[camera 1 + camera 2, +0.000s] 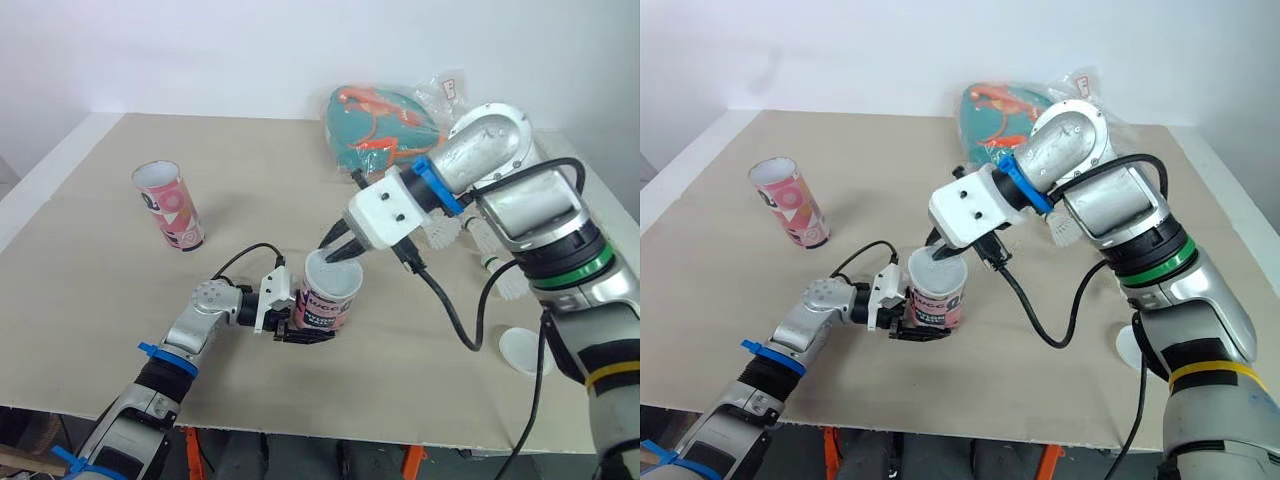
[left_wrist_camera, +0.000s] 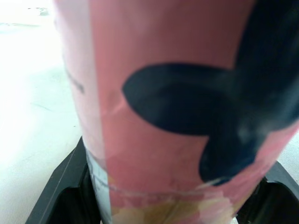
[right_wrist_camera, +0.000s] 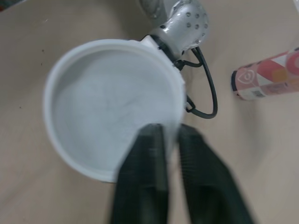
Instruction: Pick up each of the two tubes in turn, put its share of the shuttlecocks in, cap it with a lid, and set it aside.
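We have the left end effector (image 1: 300, 322) clamped around the pink tube (image 1: 325, 305) on the desk (image 1: 100, 290). The right end effector (image 1: 340, 250) pinches the white lid (image 1: 333, 272) by its rim, right atop that tube. The danger: a one-sided pinch could seat it crooked, or a hard push could tip the tube. The second tube (image 1: 168, 205) stands well left of it, with a spare lid (image 1: 522, 350) on its right.

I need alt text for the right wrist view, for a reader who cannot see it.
The right gripper pinches the rim of a round white lid, seen from above. Beyond it are the left arm's metal wrist with a black cable, the tan table and a pink tube.
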Robot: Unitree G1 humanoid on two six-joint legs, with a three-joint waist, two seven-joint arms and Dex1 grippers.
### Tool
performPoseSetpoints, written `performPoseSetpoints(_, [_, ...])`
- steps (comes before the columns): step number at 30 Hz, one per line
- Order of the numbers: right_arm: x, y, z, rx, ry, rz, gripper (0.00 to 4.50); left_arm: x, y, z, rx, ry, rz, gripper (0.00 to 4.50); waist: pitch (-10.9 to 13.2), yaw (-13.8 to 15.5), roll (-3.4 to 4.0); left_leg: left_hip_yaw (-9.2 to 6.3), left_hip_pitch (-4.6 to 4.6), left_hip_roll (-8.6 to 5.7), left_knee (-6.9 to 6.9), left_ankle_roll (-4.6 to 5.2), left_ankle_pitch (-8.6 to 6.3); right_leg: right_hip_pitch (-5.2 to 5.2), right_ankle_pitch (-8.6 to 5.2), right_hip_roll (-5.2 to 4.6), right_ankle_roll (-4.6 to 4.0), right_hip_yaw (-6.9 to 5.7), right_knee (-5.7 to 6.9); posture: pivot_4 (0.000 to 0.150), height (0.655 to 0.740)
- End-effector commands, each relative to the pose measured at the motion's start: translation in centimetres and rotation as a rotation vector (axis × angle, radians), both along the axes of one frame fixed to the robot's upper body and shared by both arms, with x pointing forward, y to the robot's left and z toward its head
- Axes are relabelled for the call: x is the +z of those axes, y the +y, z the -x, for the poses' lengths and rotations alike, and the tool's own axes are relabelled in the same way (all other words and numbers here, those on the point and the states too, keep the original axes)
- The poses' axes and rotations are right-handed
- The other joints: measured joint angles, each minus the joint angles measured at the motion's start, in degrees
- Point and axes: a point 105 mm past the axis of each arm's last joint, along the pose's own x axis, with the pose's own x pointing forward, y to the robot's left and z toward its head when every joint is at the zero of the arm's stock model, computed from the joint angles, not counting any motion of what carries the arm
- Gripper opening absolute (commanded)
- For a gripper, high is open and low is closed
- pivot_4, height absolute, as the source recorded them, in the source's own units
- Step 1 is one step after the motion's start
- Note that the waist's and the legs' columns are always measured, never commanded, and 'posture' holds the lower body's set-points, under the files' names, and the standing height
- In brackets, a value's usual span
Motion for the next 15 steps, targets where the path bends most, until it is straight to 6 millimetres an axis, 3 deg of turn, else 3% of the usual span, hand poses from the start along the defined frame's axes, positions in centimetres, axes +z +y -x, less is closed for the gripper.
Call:
performPoseSetpoints(1, [-2.8, 0.3, -0.1, 0.001, 0.002, 0.074, 2.22, -2.2, 1.2, 0.0, 0.052, 0.064, -0.070, 2.97, -0.16, -0.06, -0.02, 0.02, 0.13, 0.00, -0.04, 0.00, 0.00, 0.09, -0.04, 0.00, 0.00, 0.00, 0.00, 0.150, 0.7400])
performPoseSetpoints(6, [-3.0, 0.6, -0.4, -0.035, 0.017, 0.034, 4.27, -2.3, 1.3, 0.1, 0.055, 0.066, -0.070, 2.97, -0.66, -0.33, -0.19, 0.07, 0.79, 0.08, -0.22, -0.10, -0.06, 0.45, -0.48, 0.00, -0.17, -0.01, -0.01, 0.150, 0.7400])
performPoseSetpoints(10, [-2.5, 0.8, -0.7, -0.089, 0.074, -0.026, 4.39, -2.3, 1.2, 0.2, 0.055, 0.066, -0.070, 2.97, -0.99, -0.37, -0.41, 0.10, 0.87, 0.13, -0.25, -0.18, -0.16, 0.49, -0.52, 0.02, -0.35, -0.01, -0.01, 0.150, 0.7400])
performPoseSetpoints(15, [1.5, 1.6, -0.9, -0.163, 0.276, -0.203, 4.39, -2.4, 1.1, 0.3, 0.049, 0.068, -0.070, 2.97, -0.97, -0.64, -0.39, 0.15, 0.86, 0.17, -0.25, -0.17, -0.16, 0.48, -0.34, 0.02, -0.60, 0.01, -0.01, 0.150, 0.7400])
